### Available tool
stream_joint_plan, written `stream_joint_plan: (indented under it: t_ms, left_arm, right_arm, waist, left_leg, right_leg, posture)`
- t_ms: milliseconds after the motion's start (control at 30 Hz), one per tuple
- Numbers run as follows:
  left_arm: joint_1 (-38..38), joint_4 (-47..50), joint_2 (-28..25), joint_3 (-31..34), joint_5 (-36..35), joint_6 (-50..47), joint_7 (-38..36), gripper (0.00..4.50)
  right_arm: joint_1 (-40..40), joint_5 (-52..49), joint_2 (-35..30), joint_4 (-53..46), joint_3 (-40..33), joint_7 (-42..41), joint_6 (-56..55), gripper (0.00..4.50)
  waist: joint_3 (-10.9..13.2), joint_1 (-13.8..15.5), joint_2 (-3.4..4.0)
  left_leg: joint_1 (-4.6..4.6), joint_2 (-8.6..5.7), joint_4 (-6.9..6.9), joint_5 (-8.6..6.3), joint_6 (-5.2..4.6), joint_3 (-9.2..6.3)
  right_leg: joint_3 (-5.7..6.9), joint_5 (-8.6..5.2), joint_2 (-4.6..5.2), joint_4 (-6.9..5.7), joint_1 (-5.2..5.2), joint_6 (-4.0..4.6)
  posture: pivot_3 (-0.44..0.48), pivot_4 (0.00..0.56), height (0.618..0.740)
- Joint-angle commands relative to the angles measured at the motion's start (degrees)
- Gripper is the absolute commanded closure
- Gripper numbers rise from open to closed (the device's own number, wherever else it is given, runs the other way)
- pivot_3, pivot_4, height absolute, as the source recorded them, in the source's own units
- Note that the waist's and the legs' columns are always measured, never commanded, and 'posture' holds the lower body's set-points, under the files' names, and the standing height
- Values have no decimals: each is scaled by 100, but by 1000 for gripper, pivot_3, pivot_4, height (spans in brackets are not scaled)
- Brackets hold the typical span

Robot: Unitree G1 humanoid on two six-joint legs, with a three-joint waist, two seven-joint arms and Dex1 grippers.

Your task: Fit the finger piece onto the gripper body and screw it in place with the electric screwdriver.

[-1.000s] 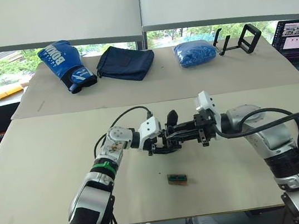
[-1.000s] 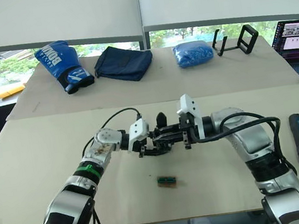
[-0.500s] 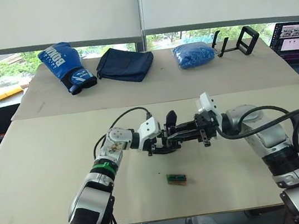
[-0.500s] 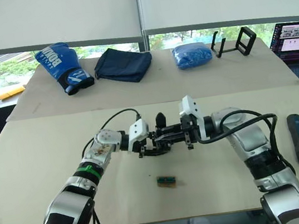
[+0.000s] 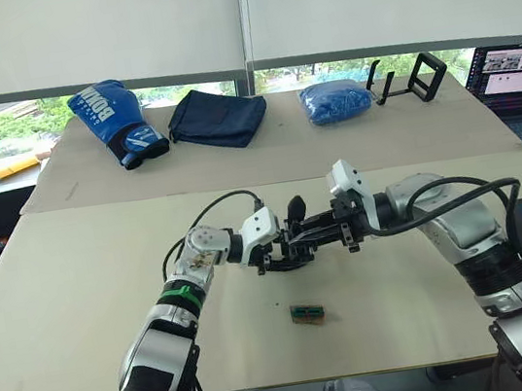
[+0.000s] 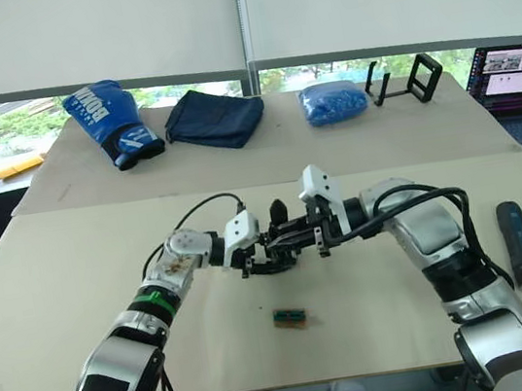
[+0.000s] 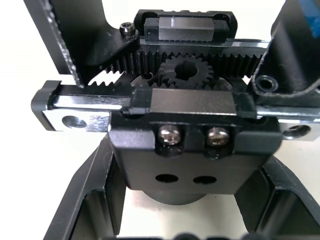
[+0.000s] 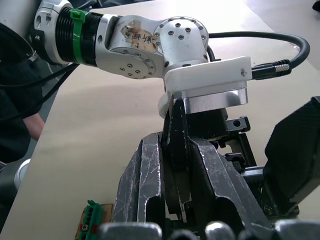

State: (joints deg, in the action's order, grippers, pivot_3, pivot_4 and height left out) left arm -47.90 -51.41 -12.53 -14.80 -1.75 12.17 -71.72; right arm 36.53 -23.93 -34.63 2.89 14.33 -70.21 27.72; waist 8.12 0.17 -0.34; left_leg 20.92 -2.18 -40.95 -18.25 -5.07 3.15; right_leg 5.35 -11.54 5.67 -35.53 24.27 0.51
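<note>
Both claws meet at the middle of the table (image 5: 77,282). Left gripper (image 5: 284,249) is clamped on the gripper body (image 7: 192,125), its 2 fingers closed against the block's sides, so the toothed rack, pinion and 2 silvery screws face the wrist camera. Right gripper (image 5: 318,236) is pinched together on the finger piece (image 8: 176,145), a thin black blade held edge-on between the pads and pointed toward the body at about 9 o'clock from that wrist.

The blade looks close to the body but I cannot tell whether it is seated on its rail yet.

The electric screwdriver (image 6: 517,246) lies untouched at about 3 o'clock on the table, right beside the right arm. A small green block (image 5: 308,312) rests on the table at 6 o'clock from the grippers.

Risks, as I judge them: the blade is gripped on a narrow edge, so any sideways push while seating could twist it in the pads or jam it against the rack teeth. Letting go to fetch the screwdriver before the piece sits firmly could let it drop off.
</note>
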Motion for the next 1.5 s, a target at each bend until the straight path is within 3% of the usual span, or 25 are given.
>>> stream_joint_plan:
  t_ms: [33,567,1300,1400,1500]
  left_arm:
    - [10,316,-83,86,-76,49,-153,2165]
    - [28,404,-79,75,-63,24,-141,2165]
    - [-3,413,-44,81,-78,4,-138,2165]
    - [-20,404,-31,93,-87,-17,-125,2165]
    - [-27,385,-45,94,-84,-15,-140,2165]
  right_arm:
    - [-657,764,-265,555,363,434,204,4197]
    - [-255,705,-281,244,576,443,1150,4197]
    - [-183,469,-151,49,258,559,985,4197]
    - [-476,892,-274,178,424,529,173,4197]
    - [-488,905,-308,290,433,512,91,4197]
  waist:
    - [-19,0,-3]
    - [-26,-11,-4]
    - [-26,-11,-4]
    - [-26,-9,-4]
    - [-26,-20,-4]
  left_leg:
    - [0,0,2,-1,0,0]
    - [5,3,10,-7,-5,0]
    - [17,4,13,-9,-8,0]
    - [17,4,14,-9,-8,0]
    - [15,4,16,-9,-8,1]
  right_leg:
    - [0,0,0,0,1,0]
    - [-1,3,0,18,4,5]
    - [1,5,0,33,10,9]
    - [2,5,0,35,10,9]
    - [1,6,0,37,7,9]
  posture:
    - [0,150,740]
    - [0,150,740]
    - [0,150,740]
    - [0,150,740]
    - [0,150,740]
